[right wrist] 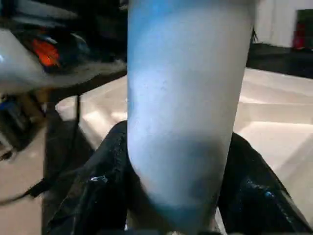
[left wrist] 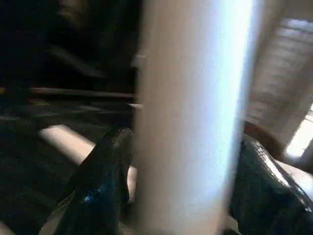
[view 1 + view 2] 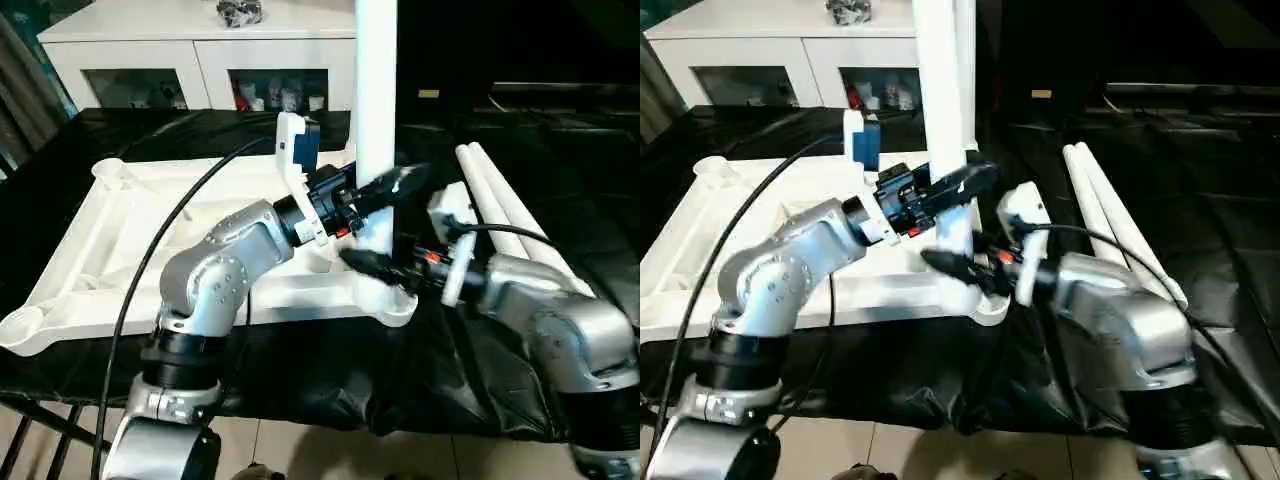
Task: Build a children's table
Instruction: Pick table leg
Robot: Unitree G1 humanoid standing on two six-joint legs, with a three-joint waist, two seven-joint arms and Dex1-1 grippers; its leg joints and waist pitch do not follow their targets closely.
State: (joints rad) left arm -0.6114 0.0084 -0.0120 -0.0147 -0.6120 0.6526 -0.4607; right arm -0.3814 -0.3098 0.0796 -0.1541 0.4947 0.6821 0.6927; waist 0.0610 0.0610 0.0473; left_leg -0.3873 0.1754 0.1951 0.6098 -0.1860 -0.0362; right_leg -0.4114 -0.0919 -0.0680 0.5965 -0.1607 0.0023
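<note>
Left eye view: the tabletop (image 3: 150, 215) lies ribbed side up on the black surface (image 3: 560, 200). My left gripper (image 3: 385, 190) and right gripper (image 3: 370, 262) both clamp the upright leg (image 3: 375, 90) over its near corner. It looks light, stiff, slick; I'd grip low. Spare legs (image 3: 500, 215) lie right.

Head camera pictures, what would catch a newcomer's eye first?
A white leg is held upright over the near corner of the upturned tabletop, with the left tool and the right tool on either side of it. Two more legs lie on the black cloth to the right.
</note>
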